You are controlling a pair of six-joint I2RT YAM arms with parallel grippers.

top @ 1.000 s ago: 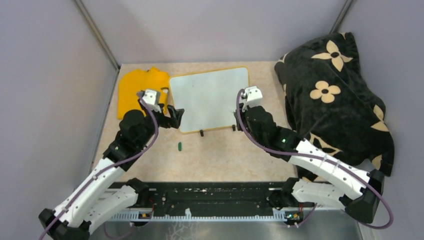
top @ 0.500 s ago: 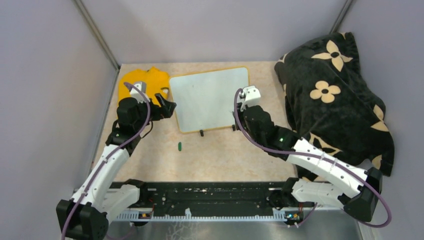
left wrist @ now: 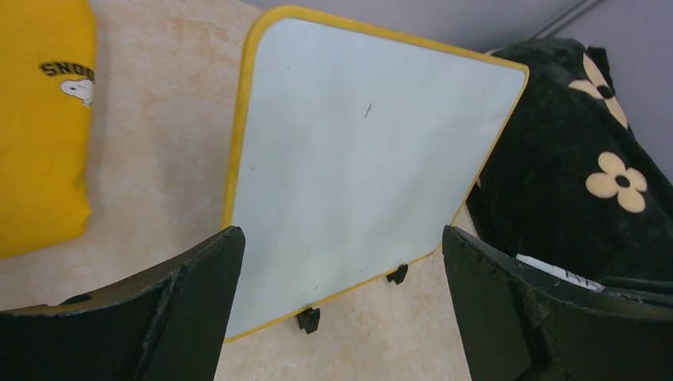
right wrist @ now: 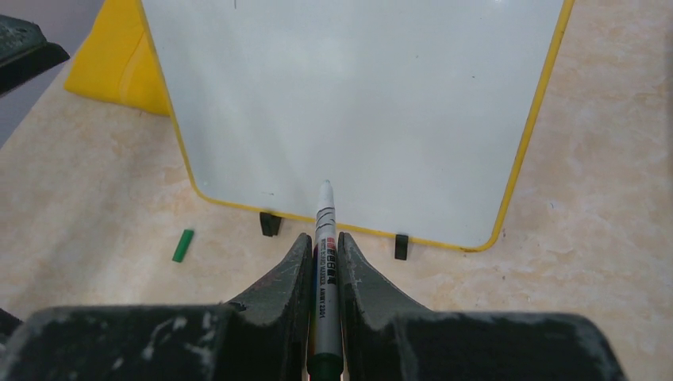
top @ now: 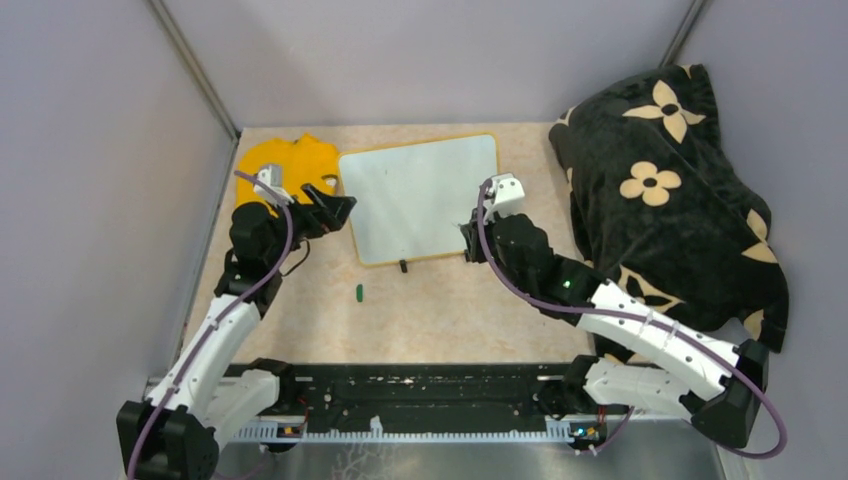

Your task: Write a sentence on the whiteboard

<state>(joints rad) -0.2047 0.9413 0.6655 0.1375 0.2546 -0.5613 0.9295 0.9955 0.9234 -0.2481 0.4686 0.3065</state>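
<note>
At the near edge of the blank whiteboard (top: 420,198), the right claw (right wrist: 324,242) clamps a marker (right wrist: 324,214) tip-forward for writing; the left claw (left wrist: 341,234) gapes empty.

1 whiteboard (top: 420,200) is showing, bearing 2 black clip feet (right wrist: 271,224). 1 marker (right wrist: 325,238), 1 small green piece (top: 359,292), 1 yellow cloth (top: 285,165) and 1 black flowered blanket (top: 670,190) are also showing. 2 arms (top: 640,330) are appearing, bearing 2 grippers: 1 left gripper (top: 333,212) and 1 right gripper (right wrist: 324,270).
</note>
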